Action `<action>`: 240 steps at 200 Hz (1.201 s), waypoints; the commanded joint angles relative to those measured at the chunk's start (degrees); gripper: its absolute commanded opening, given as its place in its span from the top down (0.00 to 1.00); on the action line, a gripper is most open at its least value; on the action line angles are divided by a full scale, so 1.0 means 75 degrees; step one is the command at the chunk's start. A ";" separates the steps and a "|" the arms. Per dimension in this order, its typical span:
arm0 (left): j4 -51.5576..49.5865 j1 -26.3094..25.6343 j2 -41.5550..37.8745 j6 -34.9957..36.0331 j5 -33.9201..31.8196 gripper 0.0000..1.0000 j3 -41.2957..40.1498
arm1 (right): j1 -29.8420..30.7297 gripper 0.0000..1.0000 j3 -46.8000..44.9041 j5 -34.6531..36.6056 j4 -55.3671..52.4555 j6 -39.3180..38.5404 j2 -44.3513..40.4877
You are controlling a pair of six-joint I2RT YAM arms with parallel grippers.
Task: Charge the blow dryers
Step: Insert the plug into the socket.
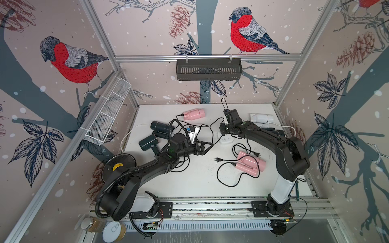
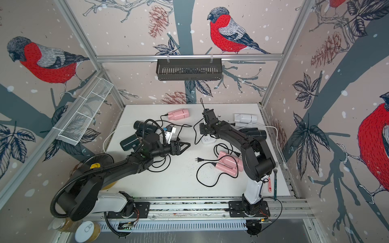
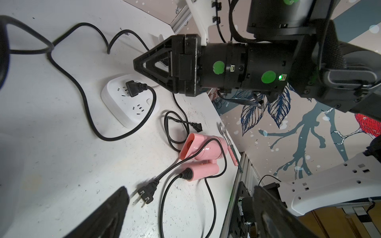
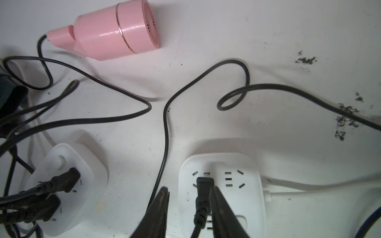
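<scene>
Nearest us, lower right of centre in both top views, the near pink dryer (image 1: 250, 164) lies folded on the table (image 1: 189, 185), a loose plug (image 1: 217, 160) beside it. Mid-frame we see the left gripper (image 1: 205, 147) spread wide, holding nothing. Just beyond, the right gripper (image 4: 189, 190) hovers above a seated plug (image 4: 203, 183) in the strip (image 4: 247, 185): neither jaw touches it, so we see no grasp. Left of centre lie a black dryer (image 1: 161, 127) and a green dryer (image 1: 148, 142). Farthest up the frame sit the far pink dryer (image 1: 193, 114) and, to its right, the white dryer (image 1: 262, 117).
</scene>
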 commanded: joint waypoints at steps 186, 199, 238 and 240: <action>0.0465 0.0002 -0.0096 0.0008 0.0005 0.06 -0.0099 | -0.0167 0.68 -0.1548 -0.0094 0.0932 -0.0291 -0.1626; 0.0464 0.0004 -0.0107 0.0007 0.0012 0.06 -0.0100 | -0.0245 0.69 -0.1951 -0.0231 0.1089 -0.0511 -0.1874; 0.0474 -0.0004 -0.0083 -0.0013 0.0062 0.06 -0.0075 | -0.0392 0.73 -0.2934 -0.0910 0.1557 -0.1103 -0.2374; 0.0483 -0.0004 -0.0078 -0.0020 0.0072 0.07 -0.0069 | -0.0391 0.73 -0.2959 -0.0938 0.1566 -0.1143 -0.2374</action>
